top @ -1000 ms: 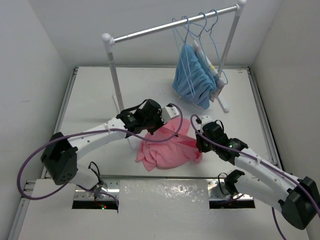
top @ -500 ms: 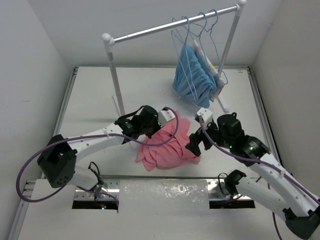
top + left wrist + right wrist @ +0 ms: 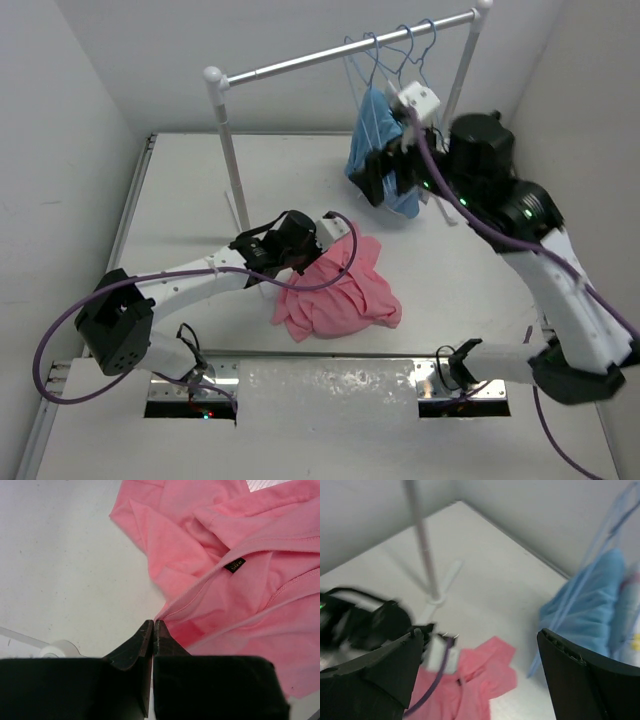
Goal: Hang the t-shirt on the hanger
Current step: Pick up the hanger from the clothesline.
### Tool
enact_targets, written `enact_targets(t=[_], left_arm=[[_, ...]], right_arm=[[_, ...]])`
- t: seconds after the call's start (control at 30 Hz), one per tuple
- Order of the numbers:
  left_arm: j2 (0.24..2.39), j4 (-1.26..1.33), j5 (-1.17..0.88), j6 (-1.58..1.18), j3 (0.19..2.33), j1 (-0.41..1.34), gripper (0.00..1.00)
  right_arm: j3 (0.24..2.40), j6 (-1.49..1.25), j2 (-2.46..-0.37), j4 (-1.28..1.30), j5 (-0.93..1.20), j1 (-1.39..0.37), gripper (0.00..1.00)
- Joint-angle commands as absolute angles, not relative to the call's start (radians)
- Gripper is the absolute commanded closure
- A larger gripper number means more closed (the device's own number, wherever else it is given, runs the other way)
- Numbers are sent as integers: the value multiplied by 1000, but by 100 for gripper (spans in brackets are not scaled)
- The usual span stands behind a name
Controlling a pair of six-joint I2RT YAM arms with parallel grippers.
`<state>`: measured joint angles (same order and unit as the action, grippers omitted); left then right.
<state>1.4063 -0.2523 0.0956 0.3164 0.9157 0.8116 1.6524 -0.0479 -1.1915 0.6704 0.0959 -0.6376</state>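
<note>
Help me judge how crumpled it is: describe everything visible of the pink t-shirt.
The t-shirt is plain salmon-pink soft cloth. It lies crumpled and folded over itself on the white table, towards the near edge between the two arms. Stitched hems show along several folds, and a small black size label sits at a seam, probably the neckline. The left gripper, its jaws shut, pinches one edge of the cloth close to the table.

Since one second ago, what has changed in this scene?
The right gripper let go of the t-shirt, opened and rose toward the clothes rail. The left gripper stays shut on the t-shirt's edge; the t-shirt still lies on the table.
</note>
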Motion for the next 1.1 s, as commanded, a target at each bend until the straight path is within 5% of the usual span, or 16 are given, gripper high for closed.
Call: enact_targets(t=[0.0, 0.33, 0.63, 0.7, 0.87, 1.07], left_arm=[[1387, -207, 115, 307, 908, 804, 100], [1361, -206, 101, 316, 900, 804, 100], [1348, -196, 117, 325, 919, 804, 100], [1341, -196, 118, 325, 919, 804, 100], [1324, -183, 127, 331, 900, 804, 100], [1321, -176, 123, 334, 897, 804, 100]], right_arm=[[1794, -9, -1395, 724, -217, -635, 7], [2000, -6, -1629, 572, -339, -533, 11], [1945, -66, -1718, 555, -132, -442, 32], [1927, -72, -1720, 522, -115, -430, 48], [1922, -55, -1707, 514, -52, -425, 63], [1878, -35, -1674, 511, -45, -425, 97]])
